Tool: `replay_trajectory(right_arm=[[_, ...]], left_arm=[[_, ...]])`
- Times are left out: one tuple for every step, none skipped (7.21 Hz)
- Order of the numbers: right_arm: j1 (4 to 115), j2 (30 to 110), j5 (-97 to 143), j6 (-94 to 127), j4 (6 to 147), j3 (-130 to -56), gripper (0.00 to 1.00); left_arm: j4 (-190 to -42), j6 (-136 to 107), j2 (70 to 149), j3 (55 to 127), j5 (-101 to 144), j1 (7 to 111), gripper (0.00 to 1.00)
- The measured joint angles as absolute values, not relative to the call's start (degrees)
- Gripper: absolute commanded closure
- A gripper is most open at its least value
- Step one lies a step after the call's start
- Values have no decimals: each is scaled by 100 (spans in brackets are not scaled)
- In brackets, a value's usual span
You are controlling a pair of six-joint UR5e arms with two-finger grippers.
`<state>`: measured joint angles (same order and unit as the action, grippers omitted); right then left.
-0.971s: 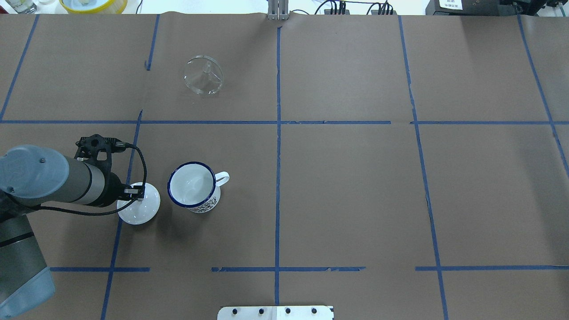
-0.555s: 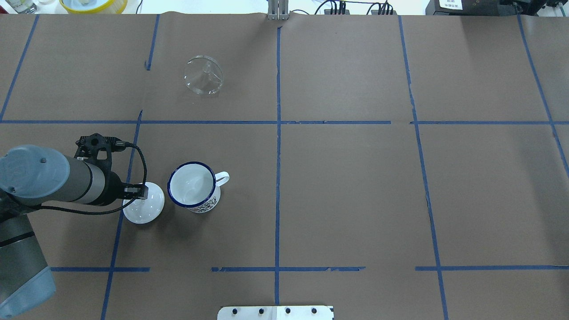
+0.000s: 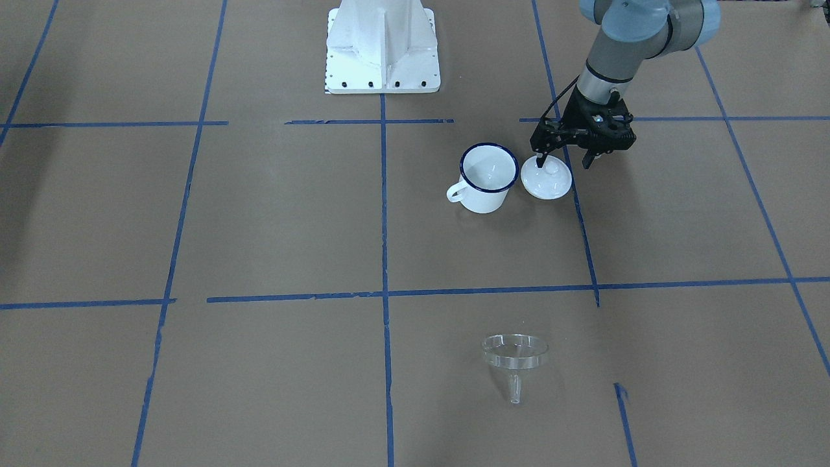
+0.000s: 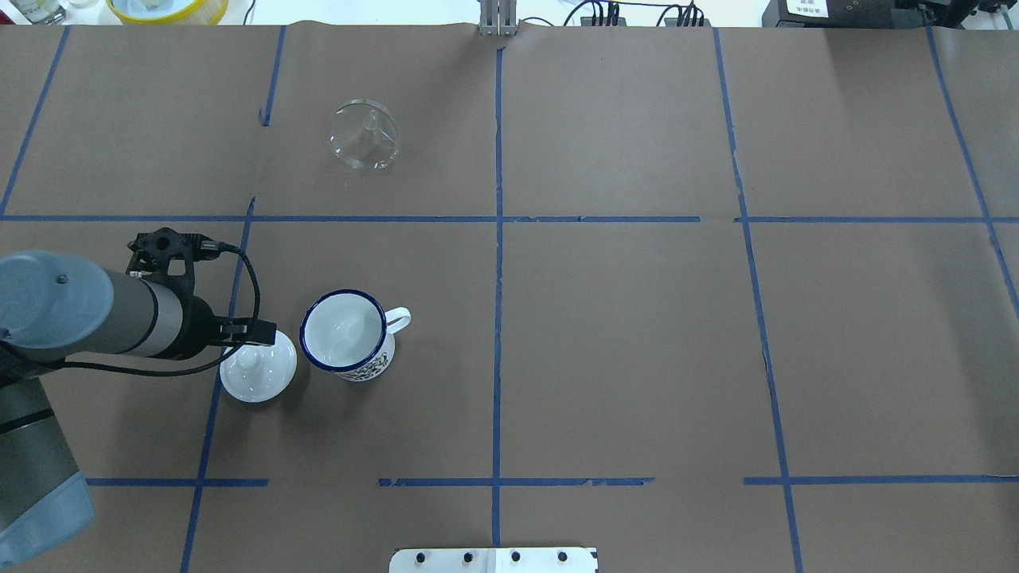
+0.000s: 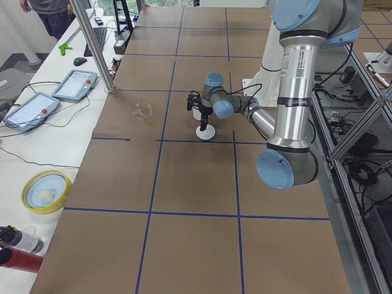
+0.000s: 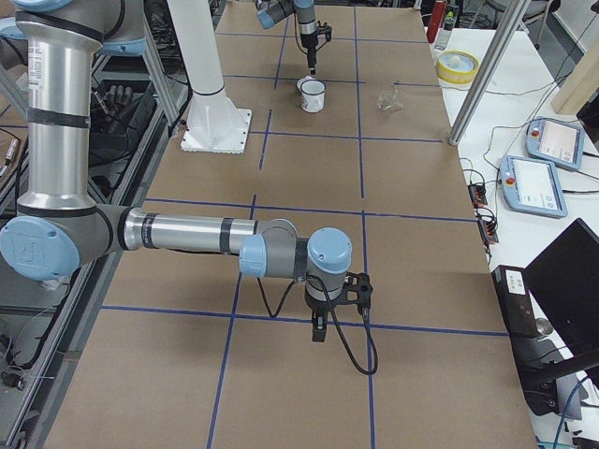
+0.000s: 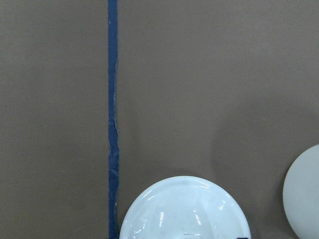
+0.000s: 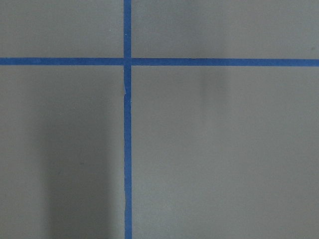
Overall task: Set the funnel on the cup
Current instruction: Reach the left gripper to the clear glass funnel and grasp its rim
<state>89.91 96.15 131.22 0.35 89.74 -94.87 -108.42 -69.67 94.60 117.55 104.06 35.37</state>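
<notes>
Left claw (image 3: 563, 161) opened, risen off lid (image 3: 548, 183) beside cup (image 3: 486, 185).

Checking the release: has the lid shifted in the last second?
Yes. The lid slid slightly right toward the cup, now covering less of the blue tape line.

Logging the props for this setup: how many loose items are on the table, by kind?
funnel: 1
cup: 1
lid: 1
Total: 3
</notes>
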Motion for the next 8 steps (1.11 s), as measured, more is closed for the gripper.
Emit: replay_trajectory(right_arm=[[8991, 9615, 13122, 35, 8974, -9489, 0], [8991, 9615, 13122, 35, 8974, -9490, 0], [8991, 9615, 13122, 35, 8973, -9487, 0], [8991, 9615, 13122, 35, 8974, -9487, 0], [8991, 9615, 13122, 35, 8974, -9488, 0], [8991, 9615, 13122, 35, 8974, -9490, 0], [8991, 9615, 13122, 35, 8974, -9492, 0], [8991, 9615, 13122, 35, 8974, -9492, 0]], left_arm=[[-10844, -7529, 9632, 11830, 10405, 3839, 0], [-10845, -8206, 9919, 11820, 10347, 4034, 0], [-10848, -9016, 10357, 11681, 10147, 4138, 0], [-10851, -9958, 10930, 11311, 9842, 4171, 0], [-10955, -10847, 11457, 10785, 9606, 4168, 0], [-11353, -11672, 11834, 10186, 9391, 4158, 0], [-12030, -12410, 12135, 9457, 9081, 4142, 0], [-12598, -12941, 12485, 8635, 8713, 4130, 0]])
